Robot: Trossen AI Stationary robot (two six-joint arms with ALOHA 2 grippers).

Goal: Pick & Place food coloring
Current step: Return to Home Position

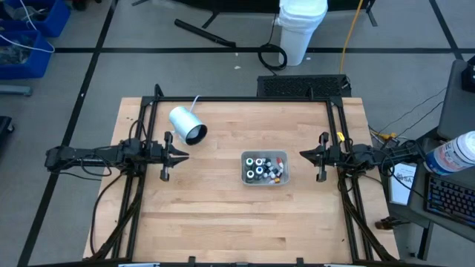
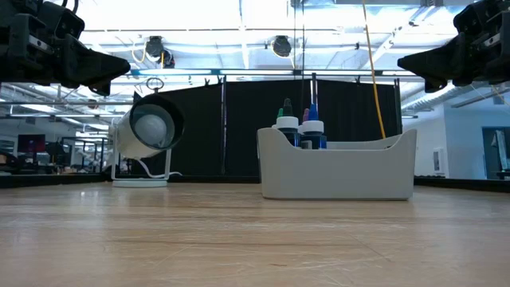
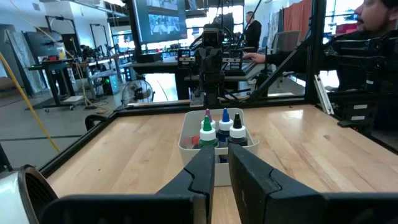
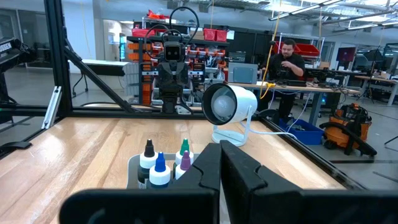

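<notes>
Several food coloring bottles (image 1: 261,167) with white caps and coloured tips stand upright in a small grey tray (image 1: 283,176) near the middle of the table, also seen as bottles (image 3: 219,132) and bottles (image 4: 163,163). My left gripper (image 1: 185,154) hovers level at the table's left, pointing at the tray, its fingers (image 3: 205,169) a narrow gap apart with nothing between them. My right gripper (image 1: 302,154) hovers level at the right, shut and empty, also pointing at the tray. Both hang well above the wood, as gripper (image 2: 119,68) and gripper (image 2: 402,62) show.
A white cylinder lamp (image 1: 187,124) with a dark mouth stands on its foot at the far left, its cable trailing back. Black frame rails (image 1: 245,100) border the table. Bare wood (image 1: 237,222) lies near the front edge. People (image 4: 287,59) work beyond the table.
</notes>
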